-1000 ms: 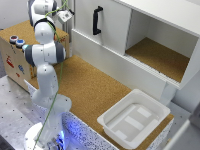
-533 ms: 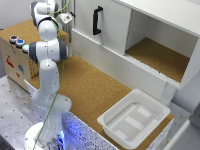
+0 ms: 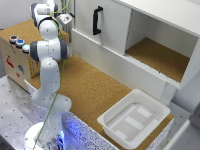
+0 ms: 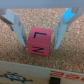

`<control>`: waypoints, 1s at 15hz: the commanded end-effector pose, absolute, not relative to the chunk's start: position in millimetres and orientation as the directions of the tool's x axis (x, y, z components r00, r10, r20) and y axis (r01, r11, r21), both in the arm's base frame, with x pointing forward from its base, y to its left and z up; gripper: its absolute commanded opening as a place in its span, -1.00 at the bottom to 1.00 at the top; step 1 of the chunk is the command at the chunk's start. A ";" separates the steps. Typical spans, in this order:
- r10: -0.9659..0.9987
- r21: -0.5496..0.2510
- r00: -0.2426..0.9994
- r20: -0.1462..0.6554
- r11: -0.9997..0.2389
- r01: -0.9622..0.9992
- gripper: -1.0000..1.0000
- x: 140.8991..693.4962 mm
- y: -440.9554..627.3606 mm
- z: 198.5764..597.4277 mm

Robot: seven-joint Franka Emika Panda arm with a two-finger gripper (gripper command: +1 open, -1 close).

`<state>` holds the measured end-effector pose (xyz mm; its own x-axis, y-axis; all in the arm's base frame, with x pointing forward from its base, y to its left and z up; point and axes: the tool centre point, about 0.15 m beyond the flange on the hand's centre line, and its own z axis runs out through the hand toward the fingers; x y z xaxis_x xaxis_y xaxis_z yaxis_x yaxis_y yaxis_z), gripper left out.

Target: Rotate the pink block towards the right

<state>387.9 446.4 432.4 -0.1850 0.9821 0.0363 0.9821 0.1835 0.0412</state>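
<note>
In the wrist view the pink block (image 4: 39,41) sits on the cork surface (image 4: 40,15), with black letter marks on its top and front faces. My gripper (image 4: 40,46) is open and straddles it. One finger (image 4: 18,30) stands on each side, with a small gap to the block. The exterior view has the gripper (image 3: 64,19) at the back of the table, near the cabinet's corner on the exterior view's left. The block itself is hidden there behind the arm.
A white cabinet with a black handle (image 3: 96,20) and an open compartment (image 3: 160,55) runs along the back. Near the front edge lies a white tray (image 3: 132,120). A wooden box with coloured caps (image 3: 17,42) stands at the exterior view's left.
The upper arm has shifted only slightly; the gripper has moved down a little by the cabinet's corner.
</note>
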 end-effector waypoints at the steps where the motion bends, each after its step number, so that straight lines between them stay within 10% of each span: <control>1: 0.995 0.062 -0.090 -0.052 0.094 0.994 -1.00 384.5 458.1 456.8; 15: 0.634 -0.004 0.772 -0.037 -0.773 0.635 -1.00 352.3 462.4 485.2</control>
